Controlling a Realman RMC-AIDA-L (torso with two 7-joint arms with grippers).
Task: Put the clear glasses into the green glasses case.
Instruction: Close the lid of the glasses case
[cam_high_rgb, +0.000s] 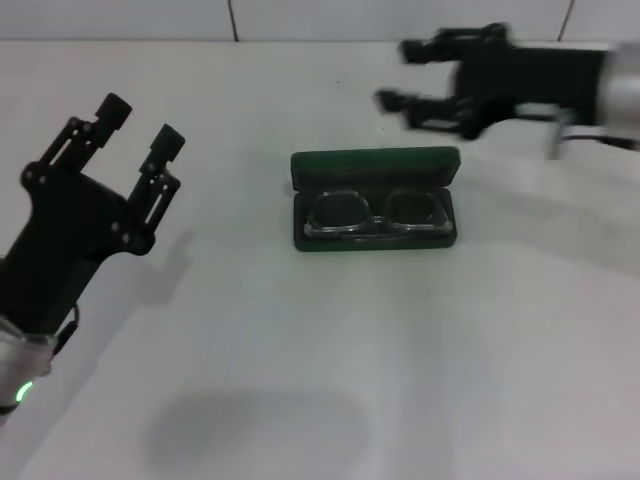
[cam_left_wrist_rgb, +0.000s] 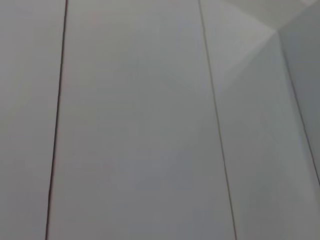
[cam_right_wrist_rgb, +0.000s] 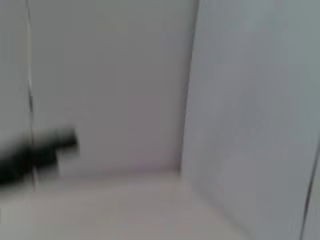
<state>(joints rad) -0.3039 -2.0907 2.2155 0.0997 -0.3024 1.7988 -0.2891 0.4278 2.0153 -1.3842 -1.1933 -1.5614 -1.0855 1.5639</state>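
The green glasses case (cam_high_rgb: 375, 200) lies open in the middle of the white table, its lid standing up along the far side. The clear glasses (cam_high_rgb: 377, 215) rest inside its lower half, lenses side by side. My right gripper (cam_high_rgb: 395, 75) hovers open at the far right, beyond and to the right of the case, holding nothing. At the left, well away from the case, my left gripper (cam_high_rgb: 140, 125) is raised and open, also with nothing in it. Neither wrist view shows the case or the glasses.
The white table (cam_high_rgb: 320, 380) spreads all around the case. A pale wall with dark seams (cam_left_wrist_rgb: 57, 120) fills the left wrist view. In the right wrist view there is a wall corner, and a dark finger (cam_right_wrist_rgb: 45, 150) shows at one edge.
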